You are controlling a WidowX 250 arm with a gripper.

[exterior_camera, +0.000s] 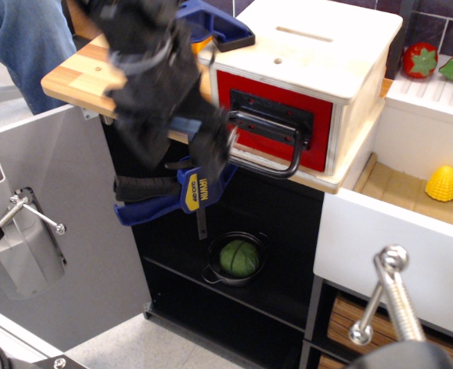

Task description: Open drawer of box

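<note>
1. The gripper (214,150) is seen motion-blurred, just left of the black loop handle (276,146); the dark fingers (220,146) are smeared, so it cannot be told whether they are apart or together, nor whether the handle is touched.
2. The black arm (145,69) is seen running up and to the left from the gripper, across the front edge of the wooden table (72,77).
3. The drawer (276,115) is seen with its red front flush in the box (311,54). The handle hangs from a black plate on the red front.
4. The box is white, with a slot and a small hole in its top, and stands on the table at its right end.
5. A blue clamp (184,192) is seen fixed under the table edge, below the gripper, with a blue part (218,23) above the table beside the box.
6. A green ball in a small pot (238,259) is noted on the dark shelf below.
7. To the right, a white sink basin stands with a yellow toy corn (441,184) inside.
</note>
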